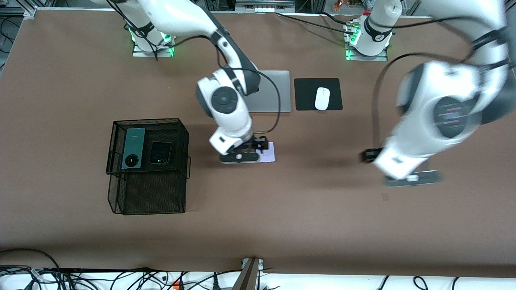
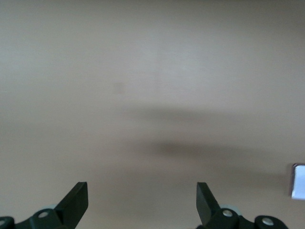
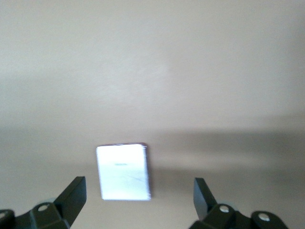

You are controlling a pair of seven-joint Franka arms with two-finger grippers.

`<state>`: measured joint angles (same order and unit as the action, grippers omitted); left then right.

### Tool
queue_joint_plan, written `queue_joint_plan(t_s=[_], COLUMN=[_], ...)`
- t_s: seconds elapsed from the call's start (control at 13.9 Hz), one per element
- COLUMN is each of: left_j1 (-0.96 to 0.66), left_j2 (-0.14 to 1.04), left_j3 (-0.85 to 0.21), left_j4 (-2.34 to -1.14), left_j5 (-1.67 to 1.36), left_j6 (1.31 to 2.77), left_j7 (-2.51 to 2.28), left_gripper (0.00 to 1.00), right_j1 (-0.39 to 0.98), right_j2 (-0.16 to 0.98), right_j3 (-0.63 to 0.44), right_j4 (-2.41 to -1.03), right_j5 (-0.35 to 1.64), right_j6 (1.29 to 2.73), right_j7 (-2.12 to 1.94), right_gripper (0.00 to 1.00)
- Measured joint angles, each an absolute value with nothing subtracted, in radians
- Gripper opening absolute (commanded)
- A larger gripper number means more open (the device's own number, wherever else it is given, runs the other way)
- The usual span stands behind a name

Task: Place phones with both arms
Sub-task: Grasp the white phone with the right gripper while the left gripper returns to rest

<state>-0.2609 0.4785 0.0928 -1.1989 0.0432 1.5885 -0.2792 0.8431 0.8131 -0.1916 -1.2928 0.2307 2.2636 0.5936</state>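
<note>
with the green phone (image 1: 133, 148) and black phone (image 1: 160, 152) already on the basket (image 1: 117, 177), we have only the lilac phone (image 1: 268, 152) left on the table; our right gripper (image 3: 138, 193) hangs wide open over it, holding nothing, while our left gripper (image 2: 142, 198) is on the move, open and empty.

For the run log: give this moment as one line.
right gripper: jaws open over lilac phone | left gripper: jaws open over bare table | green phone, black phone: in mesh basket

Two phones (image 1: 134, 148) lie side by side on the wire basket (image 1: 147, 165) toward the right arm's end of the table (image 1: 282, 209); a third phone (image 1: 268, 152) lies mid-table, nearer the front camera than the laptop (image 1: 274, 92).
</note>
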Motion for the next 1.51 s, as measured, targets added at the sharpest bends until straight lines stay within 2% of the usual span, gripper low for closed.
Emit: queue_joint_plan(t_s=[0.22,0.43,1.08,1.43,1.51], left_j1=[-0.157,-0.136,-0.127,-0.106,-0.108], left_j2=[0.379,0.301,0.163,0.133,0.134], left_j3=[0.091,0.087,0.078,0.075,0.071], left_j4=[-1.201,-1.202,-1.216,-1.283,-1.304], left_j5=[0.043,0.043,0.012,0.007,0.0], left_j6=[1.528,1.459,1.302,1.295,1.306], left_j7=[-0.176,-0.139,-0.071,-0.034,-0.034], left_gripper=[1.0,1.0,1.0,1.0,1.0], right_j1=[0.903,0.923,0.92,0.92,0.92], right_j2=[0.903,0.953,0.973,0.996,0.999], right_j3=[-0.185,-0.185,-0.187,-0.187,-0.187], right_j4=[-1.284,-1.277,-1.275,-1.275,-1.275], right_j5=[0.215,0.102,0.073,0.073,0.073], right_j6=[2.39,2.411,2.438,2.469,2.476], right_j7=[0.611,0.61,0.548,0.548,0.548], right_gripper=[0.99,0.99,0.99,0.99,0.96])
